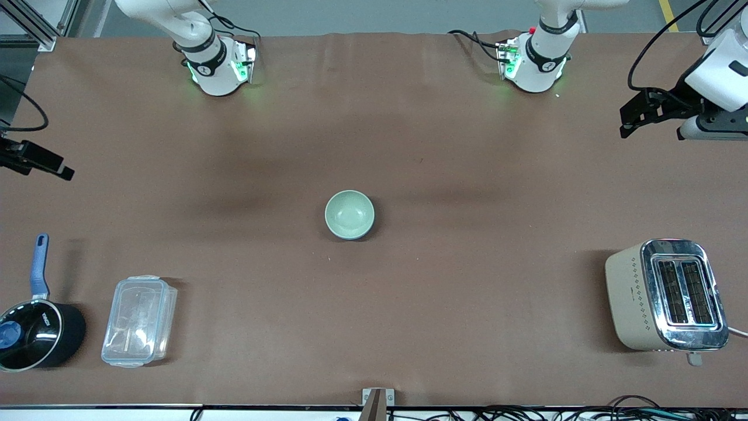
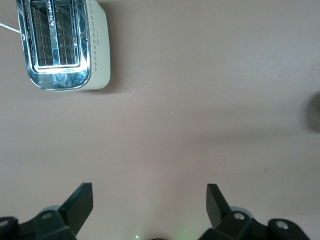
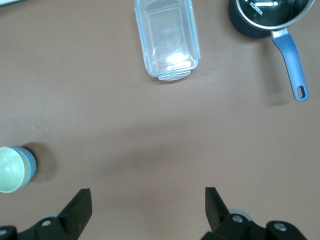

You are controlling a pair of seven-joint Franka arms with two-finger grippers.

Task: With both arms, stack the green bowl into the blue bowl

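Green bowl (image 1: pixel 349 214) nested in blue bowl (image 3: pixel 31 162) mid-counter (image 1: pixel 467 175), apart from toaster (image 1: pixel 666 295), container (image 1: pixel 139 320), pot (image 1: pixel 36 333); left claw (image 2: pixel 150 207) and right claw (image 3: pixel 148 210) wide, empty.

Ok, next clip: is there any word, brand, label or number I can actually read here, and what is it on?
None can be read.
Black pot: white marking on the lid, too small to read.
Toaster: a small mark on its cream side, too blurred to read.
Green bowl, blue bowl and clear plastic container: no text visible.
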